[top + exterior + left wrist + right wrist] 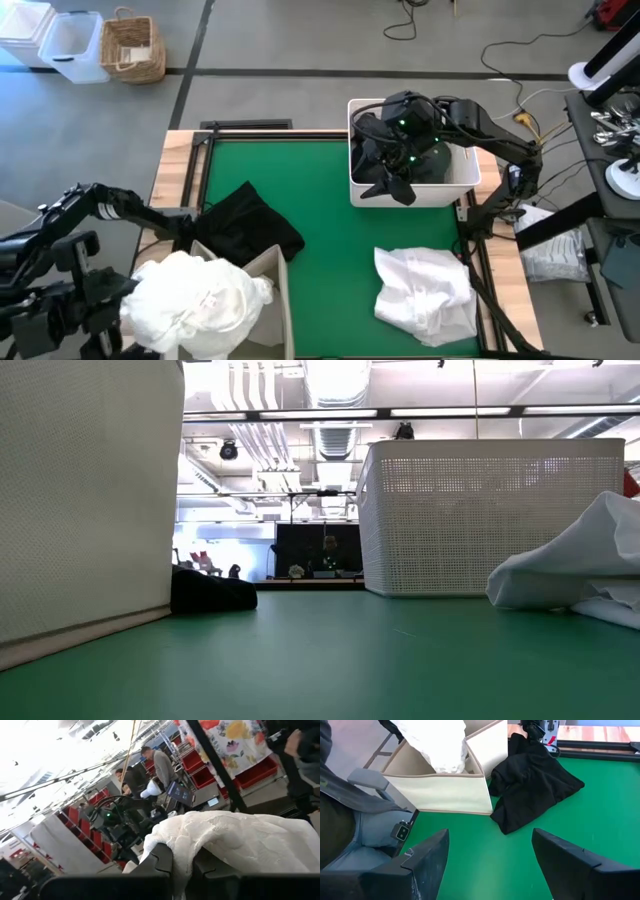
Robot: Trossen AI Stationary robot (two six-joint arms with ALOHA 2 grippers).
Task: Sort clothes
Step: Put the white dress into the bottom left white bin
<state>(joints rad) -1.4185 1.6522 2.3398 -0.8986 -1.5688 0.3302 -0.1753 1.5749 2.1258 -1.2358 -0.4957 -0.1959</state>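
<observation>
My left gripper (183,872) is over the beige fabric bin (268,268) at the table's near left. It is shut on a white garment (195,295), which drapes over it and hides its fingertips in the high view. My right gripper (490,865) is open and empty above the white plastic basket (462,187) at the far right. The basket holds dark clothing (440,165). A black garment (250,225) lies flat on the green mat beside the bin. Another white garment (425,290) lies in a heap at the near right. My left gripper pinches the white garment between its two fingers (161,862). Bunched cloth (181,851) comes up out of the gap and spreads over the fingers; I cannot tell how many layers. The garment hangs slack, down into the bin (440,755).
The wooden table frame (182,180) borders the green mat (330,240). The basket (490,510) and the bin wall (90,500) stand tall on the mat. Off the table are a wicker basket (133,47) and plastic tubs (70,45). People stand in the room behind.
</observation>
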